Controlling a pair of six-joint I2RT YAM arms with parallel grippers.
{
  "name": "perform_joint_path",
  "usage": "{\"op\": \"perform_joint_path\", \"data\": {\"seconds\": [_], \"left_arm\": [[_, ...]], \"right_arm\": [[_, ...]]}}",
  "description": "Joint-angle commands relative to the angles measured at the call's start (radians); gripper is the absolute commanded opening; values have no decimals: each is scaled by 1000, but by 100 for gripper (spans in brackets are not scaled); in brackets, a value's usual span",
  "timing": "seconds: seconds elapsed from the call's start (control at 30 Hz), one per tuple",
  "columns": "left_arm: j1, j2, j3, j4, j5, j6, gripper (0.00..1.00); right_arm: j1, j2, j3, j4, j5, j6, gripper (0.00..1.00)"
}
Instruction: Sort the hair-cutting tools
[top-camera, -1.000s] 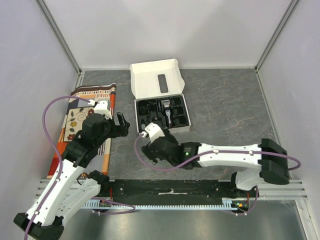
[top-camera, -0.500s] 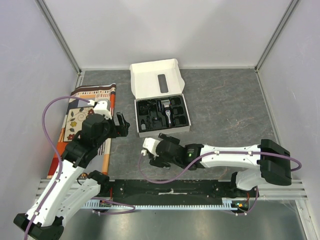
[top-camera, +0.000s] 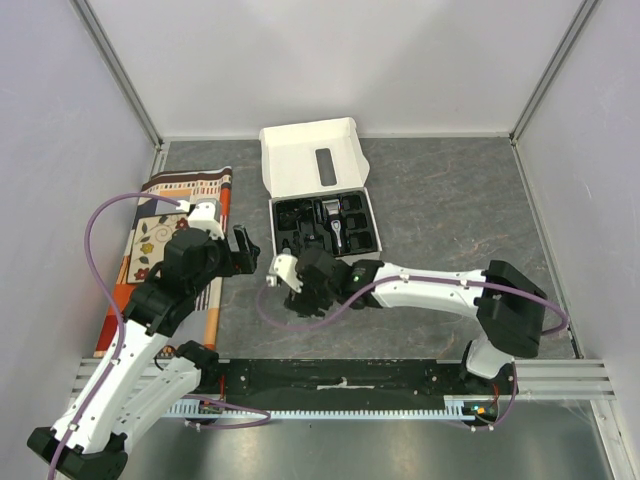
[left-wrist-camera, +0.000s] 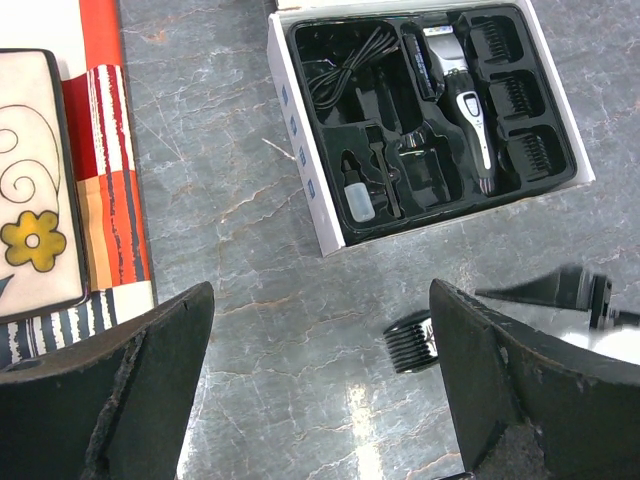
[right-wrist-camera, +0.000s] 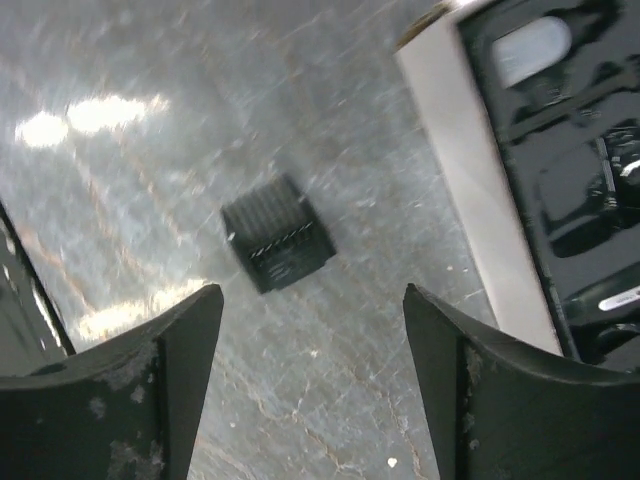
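Observation:
The hair-cutting tools lie mostly in the black tray of the white box: the black clipper with its silver head, the coiled cable, a small bottle and several comb guards. One loose black comb guard lies on the grey table in front of the box. My right gripper hangs open just above and short of it, touching nothing. My left gripper is open and empty, left of the box.
The box's white lid stands open at the back. A patterned orange mat lies along the left side. The right arm's forearm stretches across the table in front of the box.
The right arm has swung its forearm towards the box and turned its wrist, bringing the gripper down towards the loose comb guard. The left arm has stayed still.

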Motion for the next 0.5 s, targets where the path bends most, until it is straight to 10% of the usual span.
{"op": "perform_joint_path", "data": {"seconds": [0.0, 0.13, 0.27, 0.47], "left_arm": [[4, -6, -3, 31, 5, 36, 94], [4, 1, -1, 31, 2, 36, 94], [2, 5, -1, 32, 5, 36, 93], [2, 6, -1, 31, 8, 36, 93]], "right_arm": [[-18, 61, 187, -108, 21, 300, 73], [51, 136, 237, -203, 109, 497, 47], [93, 146, 183, -210, 174, 649, 0], [126, 95, 60, -171, 220, 778, 0]]}}
